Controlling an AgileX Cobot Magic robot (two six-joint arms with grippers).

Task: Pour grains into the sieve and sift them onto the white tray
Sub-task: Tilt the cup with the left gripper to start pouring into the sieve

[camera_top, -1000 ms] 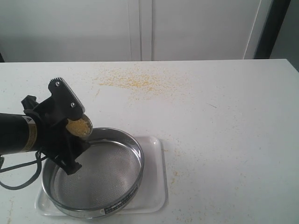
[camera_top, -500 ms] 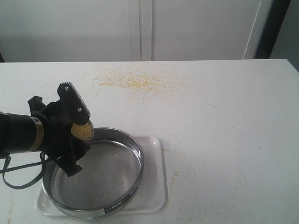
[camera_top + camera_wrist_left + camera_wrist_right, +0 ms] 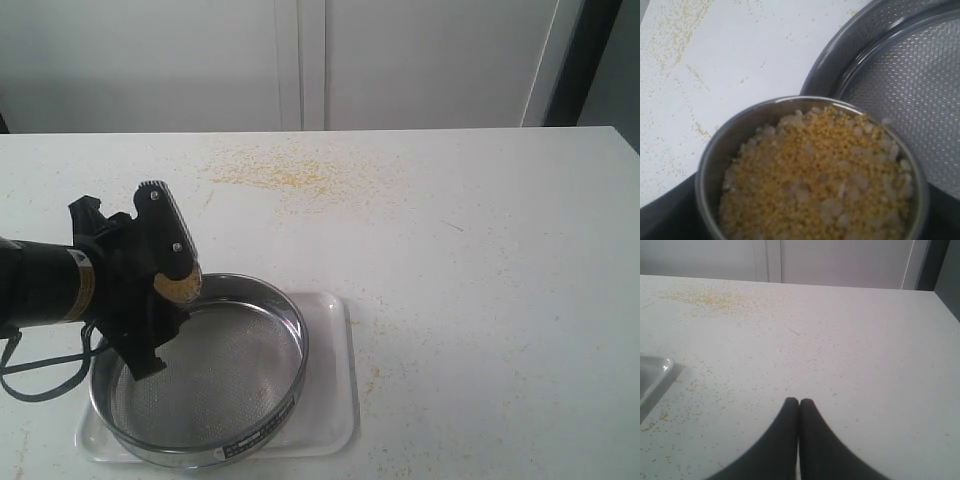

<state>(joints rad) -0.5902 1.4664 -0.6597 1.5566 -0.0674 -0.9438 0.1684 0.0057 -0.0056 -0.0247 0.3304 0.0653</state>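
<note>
At the near left of the surface (image 3: pixel 480 300), the sieve (image 3: pixel 298 345) sits on the white tray (image 3: pixel 335 400). Its steel rim covers most of the tray, leaving a bare white strip on the right side. A small label (image 3: pixel 240 447) shows on the part of the rim nearest the exterior camera.

The left end effector (image 3: pixel 165 290) reaches in from the left edge. Its black fingers (image 3: pixel 165 235) are clamped on a small steel cup (image 3: pixel 190 292), one above it and one below. The cup is tipped, with its mouth turned toward the sieve, and it hangs at the sieve's far-left rim. From this angle it is hard to say whether the cup's lip touches the rim or hangs just above it.

In the left wrist view the grains (image 3: pixel 815 180) fill the cup (image 3: pixel 705 165) close to its brim: fine yellow meal mixed with paler, rice-like bits. Just beyond the cup lie the curved wall of the sieve (image 3: pixel 840 55) and its wire mesh (image 3: pixel 910 100).

Thin yellow crumbs (image 3: pixel 300 175) are strewn in a broad patch toward the far side of the surface, well apart from the tray. Sparser specks lie around the tray's right side.

The right end effector (image 3: pixel 799 405) shows only in its own wrist view. Its two dark fingers are pressed together tip to tip, with nothing between them, above the speckled surface (image 3: pixel 865 365). A rounded corner of the white tray (image 3: pixel 652 372) shows at the edge of that view, well apart from the fingers.
</note>
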